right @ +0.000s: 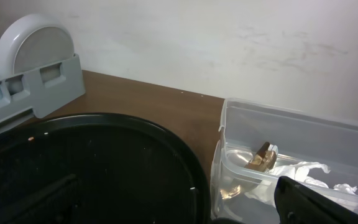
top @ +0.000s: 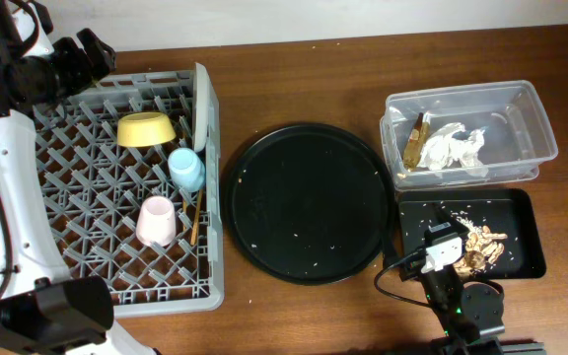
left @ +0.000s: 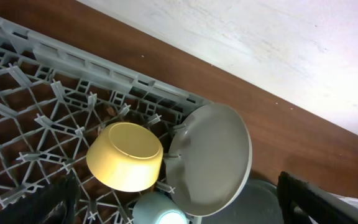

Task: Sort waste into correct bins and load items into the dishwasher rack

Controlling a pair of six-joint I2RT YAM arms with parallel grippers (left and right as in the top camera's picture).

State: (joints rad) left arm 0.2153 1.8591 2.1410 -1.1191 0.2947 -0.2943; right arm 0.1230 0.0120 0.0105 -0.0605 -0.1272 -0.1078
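Overhead: everything looks sorted, judging by where things lie. Rack (top: pixel 77 192) at left holds the yellow bowl (top: pixel 146 129), blue cup (top: pixel 186 169), pink cup (top: pixel 157 221), chopsticks (top: pixel 193 219) and the plate (top: pixel 200 104), which stands on edge by the right wall. Clear tub (top: pixel 535 118) at right has the napkin (top: pixel 457 148) and brown wrapper (top: pixel 417 141). The black tray (top: pixel 526 212) just below it has the food scraps (top: pixel 481 247). Round tray (top: pixel 309 202) sits between, with a few pale specks on it

Handling, my read: plate and cups look hard, smooth and likely slippery, so pinch across the rim. Bowl lies tilted, base up (left wrist view puts it just beside or touching the plate, can't tell which), so a nudge there may shift the plate. Chopsticks are thin and light, lying low among the pegs, awkward to pinch. Napkin is soft and near weightless, any fold works. Scraps crumble, so tipping beats pinching

Left gripper (left: pixel 178 202) hovers over the rack's far edge, fingers (left: pixel 45 202) spread wide, nothing held. Right gripper (right: pixel 179 208) is low by the round tray, facing the tub, its fingers apart and empty too

Surface: brown wood table, plain white wall behind. The gap between round tray and tub is narrow, and the slots between pegs are tight
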